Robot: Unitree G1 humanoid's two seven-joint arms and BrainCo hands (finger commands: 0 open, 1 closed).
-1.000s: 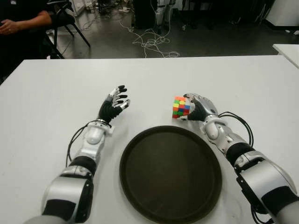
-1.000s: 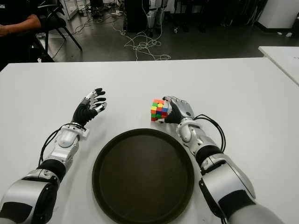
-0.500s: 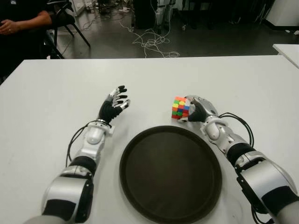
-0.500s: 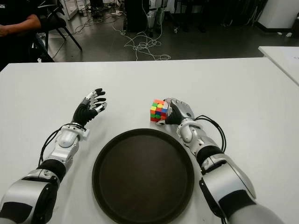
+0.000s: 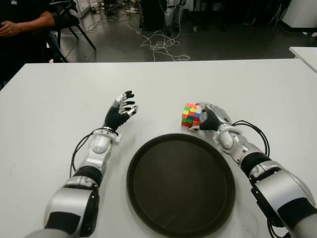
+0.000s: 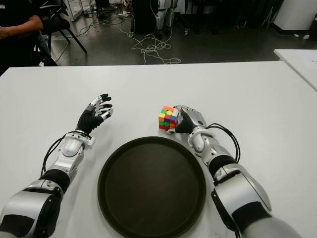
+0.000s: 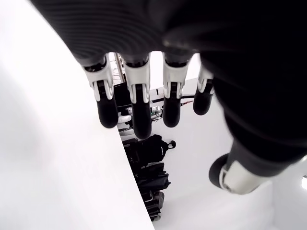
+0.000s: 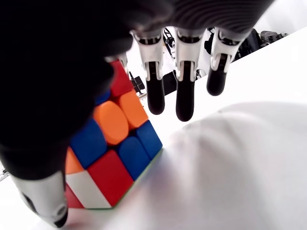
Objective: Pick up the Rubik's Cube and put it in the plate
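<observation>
Closing in on the cube

My right hand (image 6: pixel 187 120) has nudged the Rubik's Cube (image 6: pixel 167 117) slightly left; it sits on the table (image 6: pixel 247 94) beyond the plate (image 6: pixel 151 186), fingers (image 8: pixel 184 93) still unclamped. Left hand (image 6: pixel 96 113) spread, idle.

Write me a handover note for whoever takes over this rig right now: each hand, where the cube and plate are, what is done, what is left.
Right hand: against the right side of the multicoloured Rubik's Cube, fingers extended past it in the wrist view, thumb low beside it; no closed grasp visible.
Left hand: idle, open, to the left of the cube above the white table, holding nothing.
Cube: sitting on the table just beyond the far rim of the round dark brown plate.
Plate: nothing in it.
Done: the right hand has reached the cube.
Left: close the grasp, lift, carry the cube over the plate and release.
</observation>
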